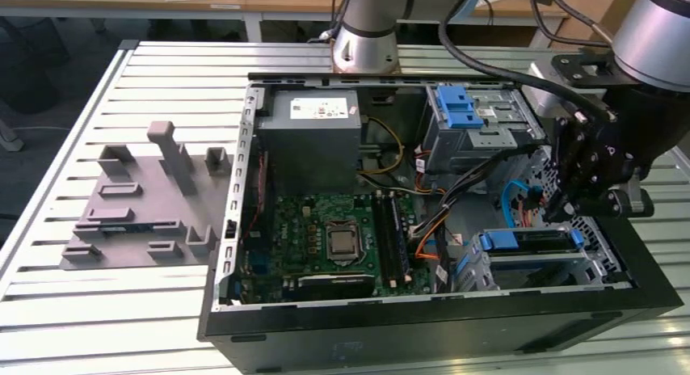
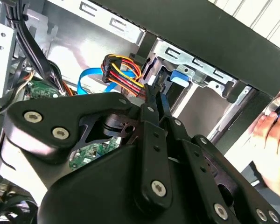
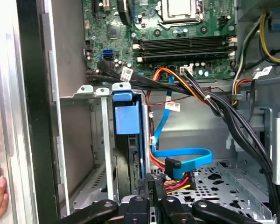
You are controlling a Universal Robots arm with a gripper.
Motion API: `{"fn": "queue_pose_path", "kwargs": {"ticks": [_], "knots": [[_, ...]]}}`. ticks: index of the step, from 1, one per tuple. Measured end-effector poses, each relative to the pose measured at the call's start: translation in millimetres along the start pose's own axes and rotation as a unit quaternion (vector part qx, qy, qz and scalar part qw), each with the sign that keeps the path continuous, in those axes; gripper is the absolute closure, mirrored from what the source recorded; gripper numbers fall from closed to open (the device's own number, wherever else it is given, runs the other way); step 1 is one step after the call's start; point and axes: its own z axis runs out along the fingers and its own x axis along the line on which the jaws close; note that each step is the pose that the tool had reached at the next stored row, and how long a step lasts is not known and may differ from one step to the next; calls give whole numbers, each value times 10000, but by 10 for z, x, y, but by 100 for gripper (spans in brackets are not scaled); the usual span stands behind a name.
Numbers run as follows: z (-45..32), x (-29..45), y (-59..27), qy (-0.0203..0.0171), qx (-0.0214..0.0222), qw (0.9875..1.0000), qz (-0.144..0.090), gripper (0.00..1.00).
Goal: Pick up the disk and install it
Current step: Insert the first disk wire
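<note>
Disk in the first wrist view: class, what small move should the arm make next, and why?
Probably a short, gentle press on the disk along its slot. It already stands in the drive cage, and the gripper sits right beside it; whether it is fully home I cannot tell.

No text can be read; the print on the power supply's white sticker (image 1: 322,109) is illegible.

The gripper (image 1: 582,199) is matt black, seemingly metal. Just ahead of its jaws, the disk (image 3: 127,140) wears a smooth blue plastic frame inside a bare grey sheet-metal cage (image 3: 99,140).
</note>
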Motion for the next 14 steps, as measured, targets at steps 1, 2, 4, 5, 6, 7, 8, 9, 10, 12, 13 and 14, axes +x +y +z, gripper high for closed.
{"fn": "queue_pose_path", "kwargs": {"ticks": [1, 2, 4, 5, 6, 7, 8, 9, 10, 12, 13, 14], "knots": [[3, 15, 5, -4, 3, 10000, -11, 84], [6, 34, 10, -15, 7, 10000, -12, 84], [11, 66, 22, -54, 12, 10000, -9, 84], [13, 77, 24, -85, 12, 10000, -7, 84], [16, 87, 24, -132, 9, 9999, -4, 84], [19, 98, 24, -180, 6, 9998, -1, 84], [23, 113, 23, -219, 4, 9998, 2, 84], [30, 136, 23, -251, 1, 9997, 4, 84], [36, 155, 22, -263, 1, 9997, 4, 84], [42, 174, 21, -267, 5, 9996, -28, 84], [43, 180, 22, -270, 12, 9996, -60, 84], [44, 184, 23, -272, 22, 9996, -91, 84]]}}
